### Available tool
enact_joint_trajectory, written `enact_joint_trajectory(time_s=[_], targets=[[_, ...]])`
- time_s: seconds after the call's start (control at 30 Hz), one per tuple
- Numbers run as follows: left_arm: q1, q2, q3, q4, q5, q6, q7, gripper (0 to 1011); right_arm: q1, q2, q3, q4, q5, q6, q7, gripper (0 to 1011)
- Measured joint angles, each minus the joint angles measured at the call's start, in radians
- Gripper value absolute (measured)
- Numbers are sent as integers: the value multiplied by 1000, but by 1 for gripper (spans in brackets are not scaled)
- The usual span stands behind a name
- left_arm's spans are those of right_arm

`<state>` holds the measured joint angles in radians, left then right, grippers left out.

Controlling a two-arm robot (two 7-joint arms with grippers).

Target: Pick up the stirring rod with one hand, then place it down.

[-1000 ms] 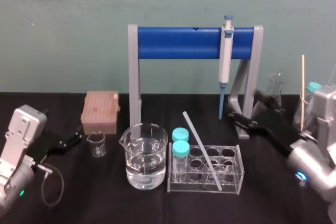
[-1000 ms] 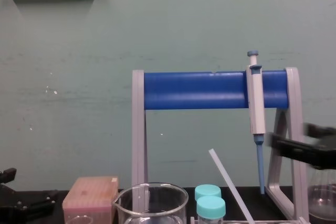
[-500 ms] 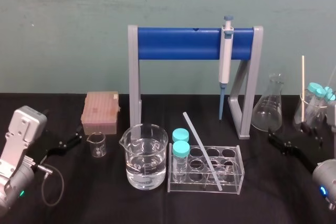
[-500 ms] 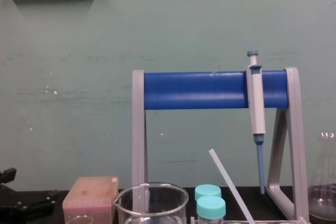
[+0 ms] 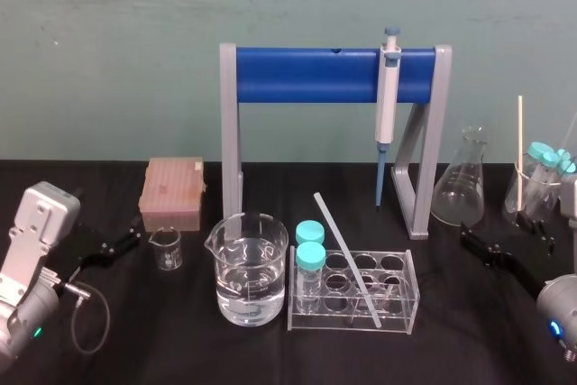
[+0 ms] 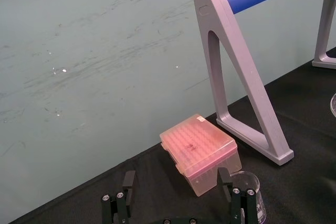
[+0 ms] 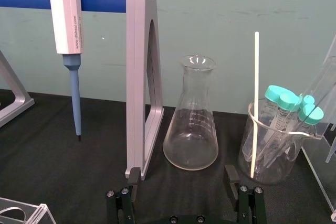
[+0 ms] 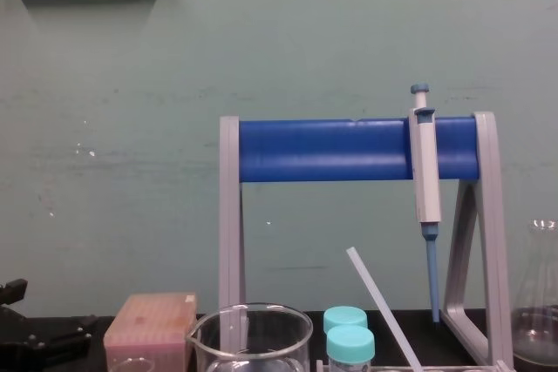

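Two grippers low at the table's sides, both with nothing in them. Right gripper (image 5: 480,248): pulled back over the last second from up by the right leg of the pipette stand (image 5: 306,76) to the near right of the table, fingers (image 7: 133,178) spread wide and empty, facing the flask (image 5: 462,188). Left gripper (image 5: 119,242): parked at the near left beside the pink tip box (image 5: 173,191), likewise spread and empty. Stirring rod (image 5: 345,245): unmoved, leaning with its low end in the clear tube rack (image 5: 410,299) and its high end tilted up toward the far left, just beside the two teal-capped tubes (image 5: 309,254). Reads as already set down and let go, with the retreat as the closing move. Nothing left, by that reading, but to stay clear of the rack.
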<state>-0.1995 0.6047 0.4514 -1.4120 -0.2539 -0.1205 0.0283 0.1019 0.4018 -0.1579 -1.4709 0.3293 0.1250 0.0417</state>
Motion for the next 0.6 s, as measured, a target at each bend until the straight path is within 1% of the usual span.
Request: enact_joint_trajectory(time_s=[0.6], targets=[[0,0,0,0,0,0,0,1000,0,1,-1,-2,1,-4,0,1003]])
